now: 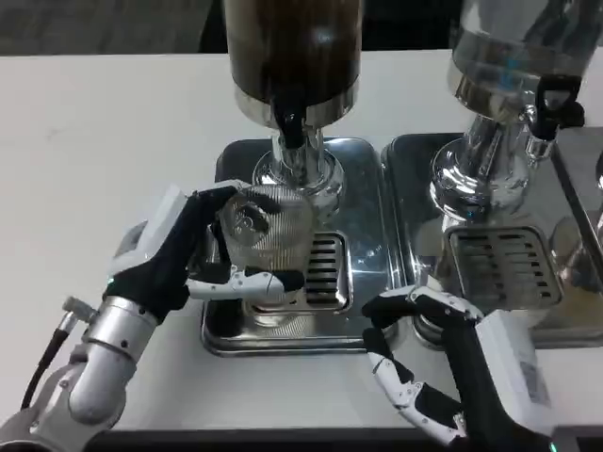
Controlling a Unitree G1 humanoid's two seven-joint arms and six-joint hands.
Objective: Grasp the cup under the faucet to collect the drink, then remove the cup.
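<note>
Ribbed clear cup (266, 235) was held over the drip tray (358, 273) below the dark dispenser's faucet (290, 122), my left hand (184, 254) grasping it from nine o'clock. Right hand (433, 358) waited released at five o'clock. I judged filling and removal remained.

There's a second dispenser (513, 85) with clear liquid on the right, sitting on its own tray (415, 188), white surface (104, 141) underneath.

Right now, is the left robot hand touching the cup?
Touching. The head view shows the left robot hand wrapped around the clear ribbed cup, thumb in front and fingers behind, over the drip tray under the dark dispenser's faucet.
</note>
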